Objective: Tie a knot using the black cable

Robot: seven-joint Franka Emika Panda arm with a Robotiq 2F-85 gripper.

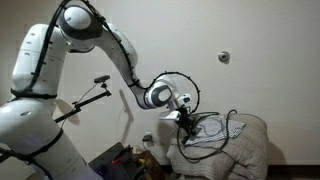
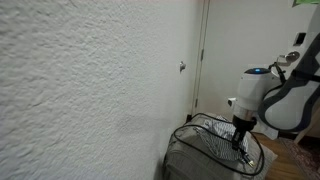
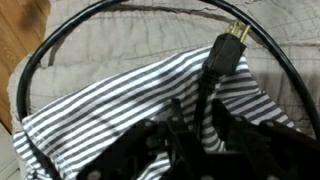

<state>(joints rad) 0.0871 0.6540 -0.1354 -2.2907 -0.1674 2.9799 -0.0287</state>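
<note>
Gripper over one black cable (one plug), one striped cloth.

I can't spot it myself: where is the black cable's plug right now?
In the wrist view, the plug sits right of centre near the top, at the edge of the striped cloth, inside the loop of the black cable.

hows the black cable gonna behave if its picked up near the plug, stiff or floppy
Probably floppy: the black cable lies in loose curved loops, so the rest would likely sag and trail. The plug looks like its heaviest part and may swing. Thin and smooth-looking, it could slip, or drag the striped cloth under it.
</note>
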